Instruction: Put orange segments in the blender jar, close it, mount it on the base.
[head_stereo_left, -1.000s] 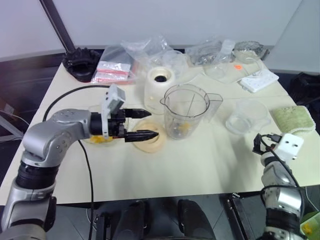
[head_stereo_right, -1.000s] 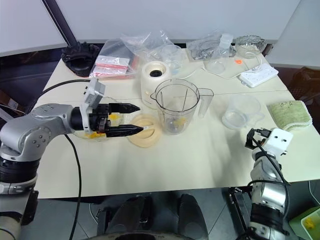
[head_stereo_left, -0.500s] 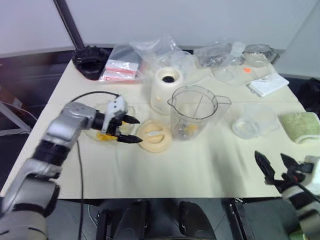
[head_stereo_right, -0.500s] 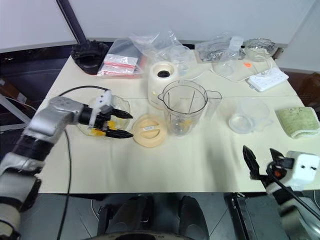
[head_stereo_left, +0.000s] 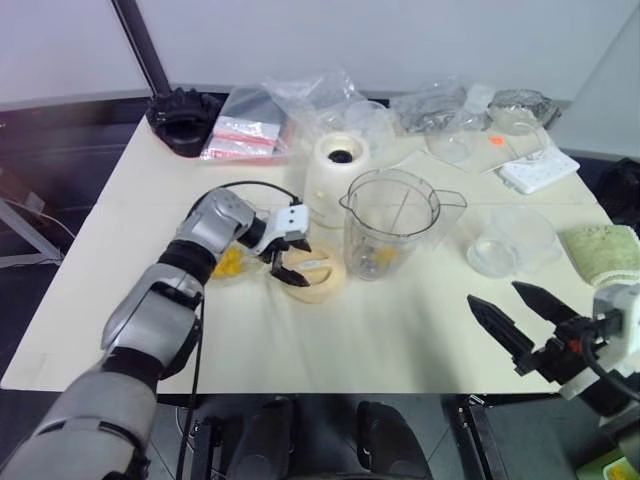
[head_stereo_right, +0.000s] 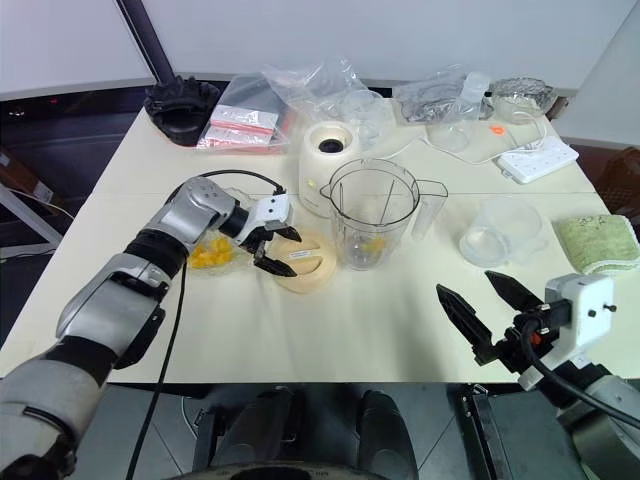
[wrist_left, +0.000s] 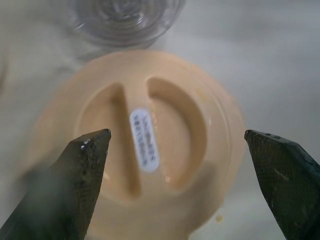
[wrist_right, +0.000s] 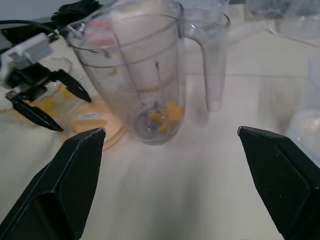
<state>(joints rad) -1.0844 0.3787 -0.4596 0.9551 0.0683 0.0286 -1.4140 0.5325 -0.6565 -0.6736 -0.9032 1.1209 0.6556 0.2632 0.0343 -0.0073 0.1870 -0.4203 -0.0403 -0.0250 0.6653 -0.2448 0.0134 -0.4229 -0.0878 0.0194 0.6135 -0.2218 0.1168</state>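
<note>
Left gripper (head_stereo_right: 277, 248) over the lid (head_stereo_right: 304, 263), black tapered fingers (wrist_left: 85, 170) spread wide either side of it, nothing held. Lid is a flat round peach-cream disc, two curved recesses around a centre bar with a white sticker, lying flat on the desk (head_stereo_right: 350, 330) just left of the jar.

Jar (head_stereo_right: 373, 212): tall clear tapered plastic, side handle and spout, upright on the desk, uncovered. A few glossy orange segments (wrist_right: 167, 114) sit at its bottom by the dark blade. More segments in the clear glass bowl (head_stereo_right: 212, 255) left of the lid.

Base (head_stereo_right: 330, 162): squat cream rounded cylinder, dark round socket on top, standing just behind the jar and left of it, close to touching.

Right gripper (head_stereo_right: 487, 313) hangs above the desk's near right edge, fingers wide apart, empty, pointing toward the jar.

Right of the jar: small clear cup (head_stereo_right: 495, 230), green textured cloth (head_stereo_right: 590, 243). Back of desk: crinkled clear plastic bags (head_stereo_right: 300, 85), white power strip (head_stereo_right: 535, 157).
</note>
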